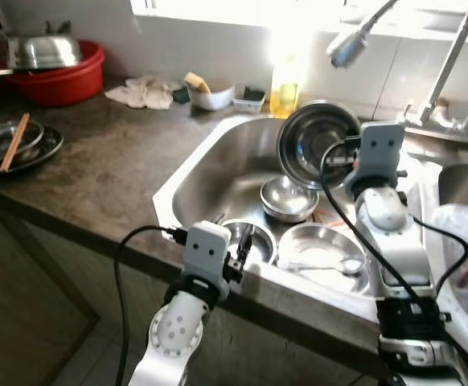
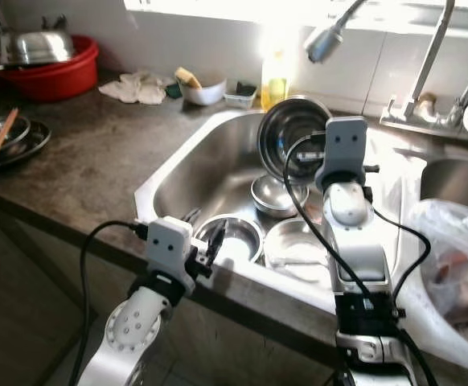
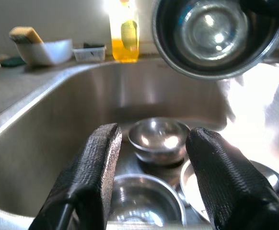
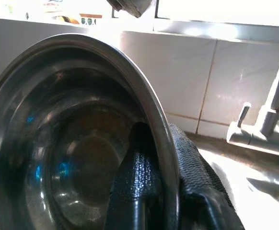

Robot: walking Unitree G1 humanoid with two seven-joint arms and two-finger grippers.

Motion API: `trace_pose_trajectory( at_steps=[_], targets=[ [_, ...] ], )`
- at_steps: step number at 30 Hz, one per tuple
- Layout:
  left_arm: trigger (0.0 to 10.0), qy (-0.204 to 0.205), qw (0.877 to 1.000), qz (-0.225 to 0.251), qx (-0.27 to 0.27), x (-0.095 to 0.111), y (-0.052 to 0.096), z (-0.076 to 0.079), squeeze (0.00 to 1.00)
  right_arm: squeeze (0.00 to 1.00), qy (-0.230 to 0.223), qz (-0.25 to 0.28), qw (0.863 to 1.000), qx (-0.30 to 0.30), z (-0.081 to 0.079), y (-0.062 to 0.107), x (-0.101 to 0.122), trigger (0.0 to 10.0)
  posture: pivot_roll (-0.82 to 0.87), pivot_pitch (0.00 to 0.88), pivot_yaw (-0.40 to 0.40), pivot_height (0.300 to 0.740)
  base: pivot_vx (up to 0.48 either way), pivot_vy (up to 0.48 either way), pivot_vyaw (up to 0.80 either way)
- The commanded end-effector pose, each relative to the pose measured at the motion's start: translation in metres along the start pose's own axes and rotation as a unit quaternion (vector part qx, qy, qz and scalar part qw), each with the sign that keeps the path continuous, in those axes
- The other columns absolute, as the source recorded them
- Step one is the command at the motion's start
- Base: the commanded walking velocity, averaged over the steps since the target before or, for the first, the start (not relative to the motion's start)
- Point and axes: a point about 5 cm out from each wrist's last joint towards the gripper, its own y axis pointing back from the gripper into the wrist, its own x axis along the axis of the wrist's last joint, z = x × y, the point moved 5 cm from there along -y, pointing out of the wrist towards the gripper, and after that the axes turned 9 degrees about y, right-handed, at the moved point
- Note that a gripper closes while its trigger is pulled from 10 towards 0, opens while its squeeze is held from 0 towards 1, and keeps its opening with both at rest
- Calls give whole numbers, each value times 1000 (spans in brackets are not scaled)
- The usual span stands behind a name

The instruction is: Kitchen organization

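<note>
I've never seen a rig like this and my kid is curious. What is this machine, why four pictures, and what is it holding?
It is a humanoid robot at a kitchen sink. Two pictures come from a camera on its head, looking down; the other two come from cameras on its wrists. The right gripper is clamped on the rim of a large steel bowl, held up on edge over the sink. The left gripper is open at the sink's near edge, holding nothing. In the sink lie a small steel bowl and other steel dishes. On the counter sit a red basin, a cloth and a yellow bottle.
</note>
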Motion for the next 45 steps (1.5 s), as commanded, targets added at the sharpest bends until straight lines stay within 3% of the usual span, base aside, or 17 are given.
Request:
trace_pose_trajectory(
  at_steps=[1, 3, 8, 9, 14, 18, 26, 27, 28, 32, 35, 38, 39, 40, 41, 42, 45],
  targets=[
    [10000, -7, 1000, -5, 8, -1, 3, -5, 0, 0, 0, -7, 1000, 21, -13, 0, 0, 10000, 90, 89, -20, 740, 0, 0, 0],
    [10000, -7, 1000, -6, 8, -1, 4, -5, 0, 0, 4, -18, 1000, 24, -14, 0, -4, 10000, 90, 89, -20, 740, 0, 0, 0],
    [10000, -4, 1000, -5, 9, 0, 4, -4, 0, 0, 12, -107, 993, 55, -21, -6, -36, 10000, 90, 99, -22, 740, 0, 0, 0],
    [10000, -3, 1000, -5, 9, 0, 4, -4, 0, 0, 19, -145, 987, 72, -25, -8, -51, 10000, 89, 108, -21, 740, 0, 0, 0],
    [10000, -2, 1000, -6, 8, 1, 7, -3, 0, 0, 36, -221, 968, 111, -32, -8, -80, 10000, 96, 121, -24, 740, 0, 0, 0],
    [10000, -2, 1000, -8, 12, 1, 10, -4, 0, 0, 29, -297, 948, 112, -27, -5, -108, 10000, 107, 131, -31, 740, 0, 0, 0],
    [10000, -2, 1000, -11, 15, 1, 13, -4, 0, 8, 29, -349, 930, 115, -21, -2, -129, 10000, 110, 145, -31, 740, 0, 0, 0],
    [10000, -2, 1000, -12, 15, 1, 13, -4, 0, 380, 32, -356, 927, 116, -21, 0, -132, 10000, 110, 145, -31, 740, 0, 0, 0],
    [10000, -2, 1000, -13, 16, 1, 13, -4, 0, 1000, 28, -360, 925, 118, -22, 1, -134, 10000, 108, 147, -29, 740, 0, 0, 0],
    [10000, -2, 1000, -15, 16, 0, 13, -5, 0, 1000, 23, -359, 926, 115, -22, 2, -133, 10000, 107, 146, -27, 740, 0, 0, 0],
    [10000, -2, 1000, -14, 16, 0, 11, -5, 0, 1000, 28, -332, 938, 93, -15, -5, -123, 10000, 107, 140, -29, 740, 0, 0, 0],
    [10000, -3, 1000, -14, 16, 0, 11, -5, 0, 1000, 28, -327, 940, 89, -14, -6, -121, 10000, 107, 140, -29, 740, 0, 0, 0],
    [10000, -3, 1000, -14, 16, 0, 11, -6, 0, 133, 23, -316, 945, 85, -14, -7, -117, 10000, 104, 138, -27, 740, 0, 0, 0],
    [10000, -3, 1000, -14, 16, 0, 11, -6, 0, 133, 23, -316, 945, 85, -14, -7, -117, 10000, 104, 138, -27, 740, 0, 0, 0],
    [10000, -3, 1000, -14, 16, 0, 11, -6, 0, 0, 27, -301, 950, 76, -11, -8, -111, 10000, 102, 130, -27, 740, 0, 0, 0],
    [10000, -4, 1000, -13, 15, 0, 10, -6, 0, 0, 23, -276, 959, 64, -8, -9, -102, 10000, 101, 124, -25, 740, 0, 0, 0],
    [10000, -4, 1000, -13, 14, 0, 9, -6, 0, 0, 24, -249, 967, 52, -4, -10, -92, 10000, 101, 122, -25, 740, 0, 0, 0]
  ],
)
